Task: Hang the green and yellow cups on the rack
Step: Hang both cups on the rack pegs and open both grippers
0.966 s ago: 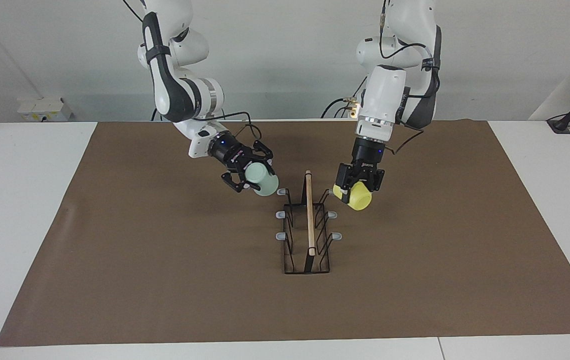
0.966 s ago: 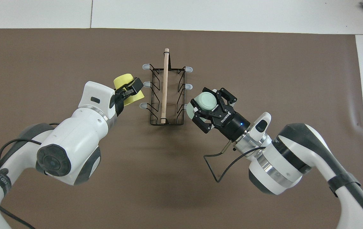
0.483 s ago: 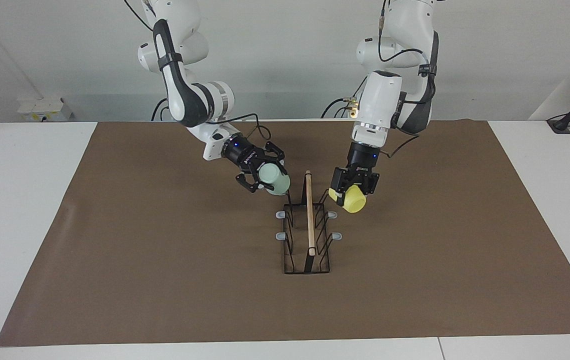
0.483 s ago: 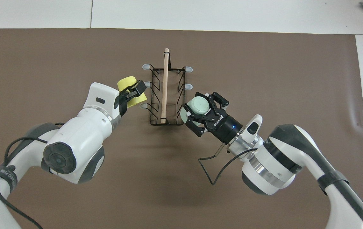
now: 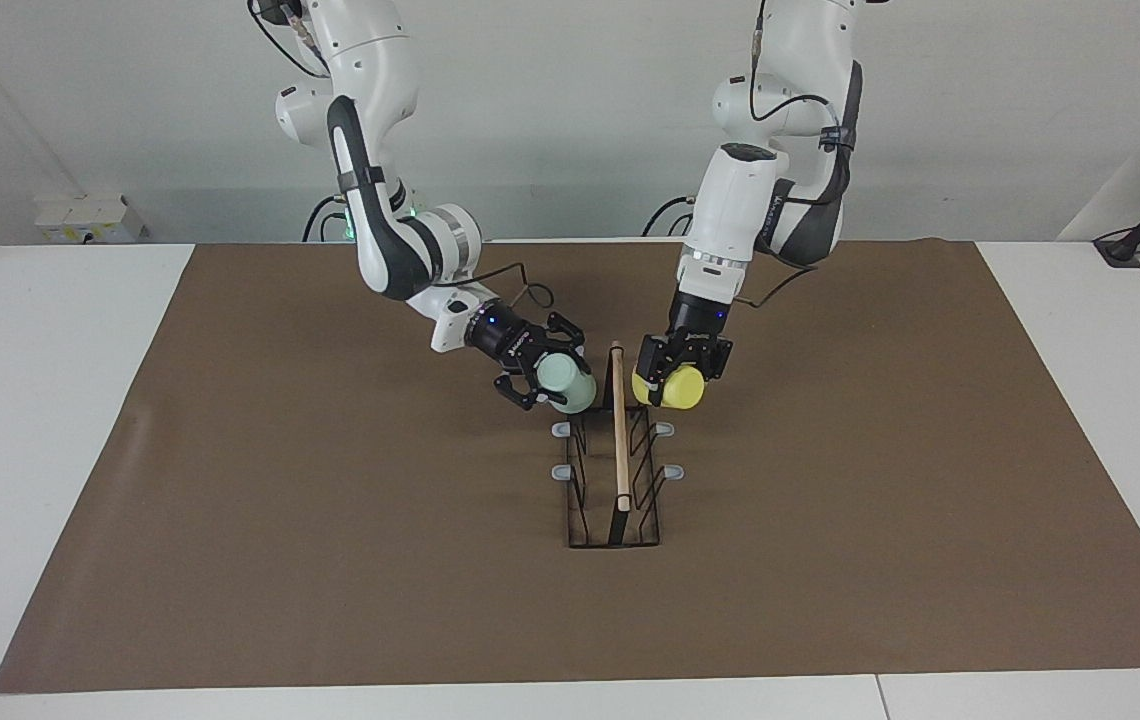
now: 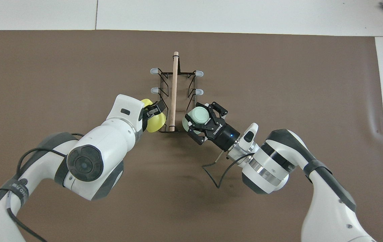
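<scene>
While the rack (image 5: 616, 455) stands mid-mat (image 5: 330, 560), both arms meet at its end nearest the robots. The left gripper (image 5: 672, 375) grips the yellow cup (image 5: 670, 388) over the prongs on its own arm's flank; the right gripper (image 5: 542, 375) clasps the green cup (image 5: 564, 383), tilted, just beside the wooden rod (image 5: 618, 425). The four prongs farther from the robots stand bare, with open mat all round.

The rack (image 5: 616, 455) prongs nearest the robots — hidden by both cups (image 5: 567, 384).
</scene>
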